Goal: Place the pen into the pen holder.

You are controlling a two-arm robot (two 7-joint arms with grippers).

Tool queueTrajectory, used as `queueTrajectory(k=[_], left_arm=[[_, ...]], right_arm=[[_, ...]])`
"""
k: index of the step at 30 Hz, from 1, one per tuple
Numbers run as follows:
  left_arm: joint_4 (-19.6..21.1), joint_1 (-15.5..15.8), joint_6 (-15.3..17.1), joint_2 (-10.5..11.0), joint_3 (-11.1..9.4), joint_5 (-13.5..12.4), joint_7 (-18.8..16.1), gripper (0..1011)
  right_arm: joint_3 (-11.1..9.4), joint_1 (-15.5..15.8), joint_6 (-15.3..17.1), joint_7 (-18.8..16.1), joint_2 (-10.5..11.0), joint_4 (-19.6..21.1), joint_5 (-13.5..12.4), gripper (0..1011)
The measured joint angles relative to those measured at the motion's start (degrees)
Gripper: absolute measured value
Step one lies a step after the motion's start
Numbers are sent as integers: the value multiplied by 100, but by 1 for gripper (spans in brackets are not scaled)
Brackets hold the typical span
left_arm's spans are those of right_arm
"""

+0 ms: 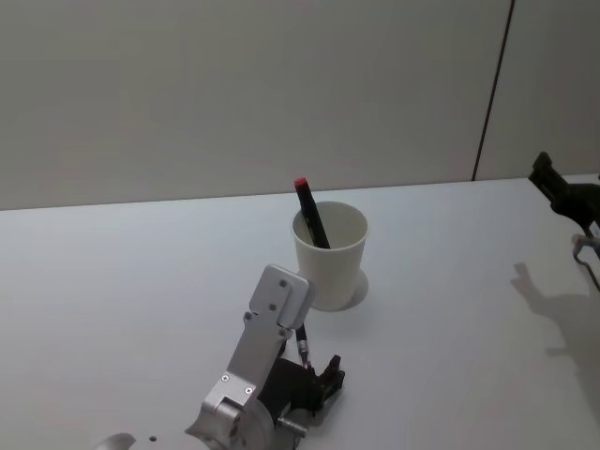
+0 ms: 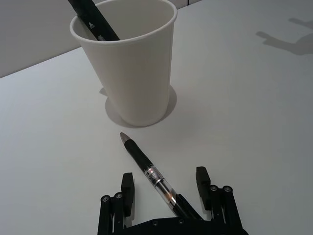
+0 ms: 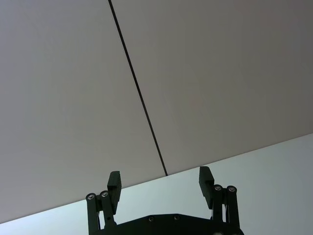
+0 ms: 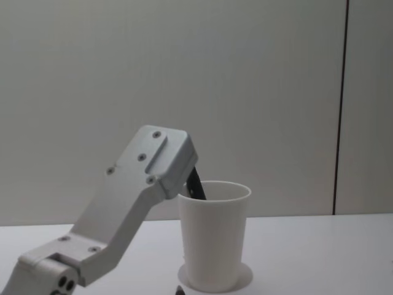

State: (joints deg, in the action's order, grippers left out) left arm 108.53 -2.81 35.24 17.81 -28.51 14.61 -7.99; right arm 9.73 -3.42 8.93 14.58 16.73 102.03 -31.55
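Head view: standing in the white paper cup (image 1: pixel 330 267) at the worktop (image 1: pixel 131 281) middle, a black red-capped marker (image 1: pixel 310 211), leaning on the far-left rim. Lying just nearside of the cup, a clear-barrelled pen (image 1: pixel 302 349). Reaching low over its near end, the left gripper (image 1: pixel 323 375). Hanging idle by the right edge, the right gripper (image 1: pixel 560 189).

Left wrist view: straddling the barrel with jaws spread wide, gripping nothing. Probably calling for centring on the slantwise pen, pinching squarely, then lifting above the rim before tipping it in.

Right wrist view: gaping wide, holding nothing.

Chest view: crowding the cup's left with the left arm (image 4: pixel 123 203); leaving room above and to the right; aiming for the mouth's free right side, away from the marker.
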Motion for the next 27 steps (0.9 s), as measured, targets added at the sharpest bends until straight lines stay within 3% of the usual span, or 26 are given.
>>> queueTrajectory(k=[27], left_arm=[[-9, -7, 27, 0, 4, -11, -9, 606]], right_arm=[[0, 0, 0, 0, 0, 0, 0, 1002]])
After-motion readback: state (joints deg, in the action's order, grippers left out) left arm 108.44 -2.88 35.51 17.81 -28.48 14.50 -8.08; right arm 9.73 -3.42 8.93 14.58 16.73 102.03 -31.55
